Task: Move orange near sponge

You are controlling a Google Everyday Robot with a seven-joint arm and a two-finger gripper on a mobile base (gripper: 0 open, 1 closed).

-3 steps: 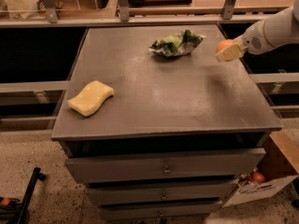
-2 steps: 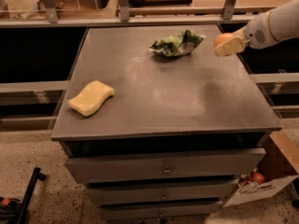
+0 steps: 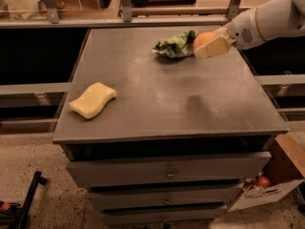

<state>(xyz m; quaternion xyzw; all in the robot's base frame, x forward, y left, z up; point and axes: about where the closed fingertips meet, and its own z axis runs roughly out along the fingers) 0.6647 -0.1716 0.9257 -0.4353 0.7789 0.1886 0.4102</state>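
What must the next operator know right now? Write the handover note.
The gripper is over the table's far right, shut on the small round orange fruit, held above the surface beside the crumpled green and white plastic bag.
The pale yellow wavy foam sponge lies flat near the front left edge of the grey drawer cabinet top.
Done: orange grasped and lifted.
Left: carry it across to the front left, set it down close to the sponge, release.
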